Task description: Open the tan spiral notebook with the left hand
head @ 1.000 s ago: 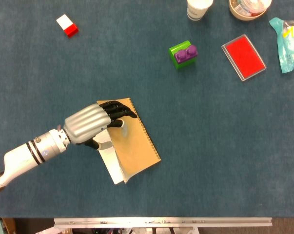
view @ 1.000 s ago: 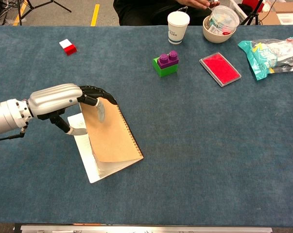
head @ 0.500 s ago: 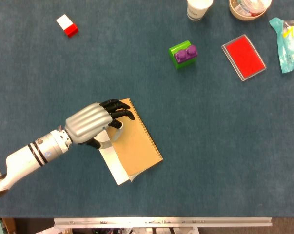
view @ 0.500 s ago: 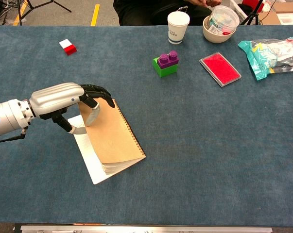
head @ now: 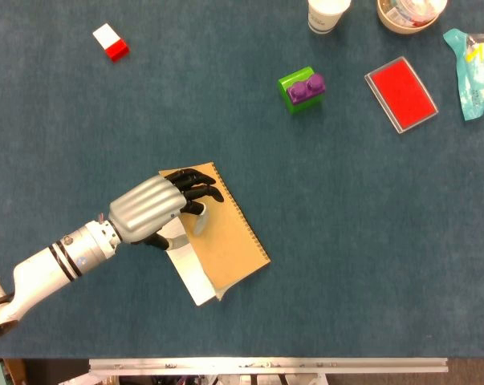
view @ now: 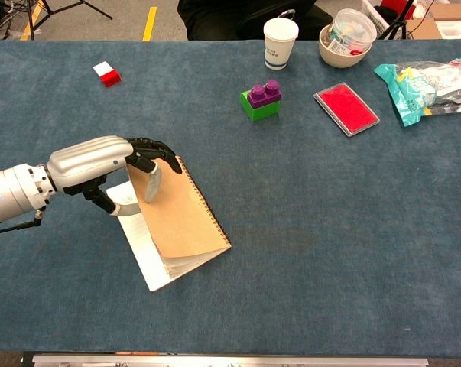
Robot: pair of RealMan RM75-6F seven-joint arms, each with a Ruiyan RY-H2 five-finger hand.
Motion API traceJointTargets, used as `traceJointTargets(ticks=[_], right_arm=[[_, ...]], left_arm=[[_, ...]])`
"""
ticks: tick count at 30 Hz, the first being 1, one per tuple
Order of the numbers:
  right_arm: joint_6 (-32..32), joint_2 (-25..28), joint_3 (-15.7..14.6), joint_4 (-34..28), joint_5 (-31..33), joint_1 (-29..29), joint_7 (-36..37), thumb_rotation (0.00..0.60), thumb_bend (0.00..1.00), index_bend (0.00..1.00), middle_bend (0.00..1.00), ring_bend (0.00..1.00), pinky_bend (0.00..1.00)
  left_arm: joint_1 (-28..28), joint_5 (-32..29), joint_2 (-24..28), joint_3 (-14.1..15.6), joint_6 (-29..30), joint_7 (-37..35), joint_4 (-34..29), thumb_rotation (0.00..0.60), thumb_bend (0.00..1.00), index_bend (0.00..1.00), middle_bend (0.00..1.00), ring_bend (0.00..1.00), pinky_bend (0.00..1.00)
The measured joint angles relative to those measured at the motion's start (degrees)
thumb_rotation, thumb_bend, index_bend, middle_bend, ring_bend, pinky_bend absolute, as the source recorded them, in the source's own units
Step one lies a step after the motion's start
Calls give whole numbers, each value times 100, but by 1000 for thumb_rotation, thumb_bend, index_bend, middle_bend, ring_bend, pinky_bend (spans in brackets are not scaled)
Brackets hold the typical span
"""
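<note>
From the head view, the tan spiral notebook (head: 225, 239) lies slanted on the blue surface (head: 346, 241), its cover raised a little off the white pages. The left robot hand (head: 157, 206) grips that cover's free edge, dark fingers (head: 195, 182) curled over it. From the chest view, the left robot hand (view: 100, 160) holds the tan spiral notebook (view: 176, 218), thumb underneath the cover.

Blue carpeted table (view: 352, 229); grey floor (view: 123, 19) with yellow stripe (view: 149, 23).
</note>
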Motion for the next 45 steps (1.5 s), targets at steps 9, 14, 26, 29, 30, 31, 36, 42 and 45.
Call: traceJointTargets(ticks=[9, 14, 26, 29, 30, 31, 36, 42, 45], right_arm=[[35, -26, 25, 100, 17, -9, 102, 600, 386, 231, 278, 211, 291], [53, -30, 30, 152, 20, -18, 164, 600, 391, 231, 278, 211, 291], [79, -53, 33, 245, 6, -28, 278, 600, 392, 231, 277, 211, 291], [85, -56, 40, 247, 3, -23, 276, 600, 392, 231, 277, 211, 291], [85, -56, 42, 247, 3, -22, 274, 600, 392, 231, 277, 211, 291], [85, -58, 42, 245, 2, -20, 270, 600, 392, 231, 277, 211, 291], [75, -83, 41, 221, -25, 2, 225, 600, 392, 231, 277, 211, 291], [93, -99, 40, 169, -77, 21, 177, 600, 392, 231, 277, 211, 291], [108, -104, 40, 168, -76, 15, 180, 600, 392, 231, 277, 211, 291]], left_arm=[[-56, -34, -11, -96, -106, -14, -229, 600, 545, 559, 244, 132, 145], [-108, -18, 25, -132, -180, 90, -333, 600, 595, 589, 241, 131, 145], [9, -77, 290, -74, -159, 206, -330, 600, 627, 657, 248, 131, 145], [79, -103, 442, -8, -134, 173, -241, 600, 628, 658, 249, 131, 145], [104, -114, 493, 12, -124, 161, -201, 600, 629, 658, 249, 131, 145], [130, -126, 545, 31, -114, 144, -156, 600, 630, 658, 249, 131, 145], [262, -221, 823, 97, -59, 25, 157, 600, 647, 661, 249, 131, 145], [346, -337, 1128, 103, -48, -189, 450, 600, 650, 663, 252, 131, 145], [305, -301, 1299, 95, -60, -264, 431, 600, 650, 661, 252, 131, 145]])
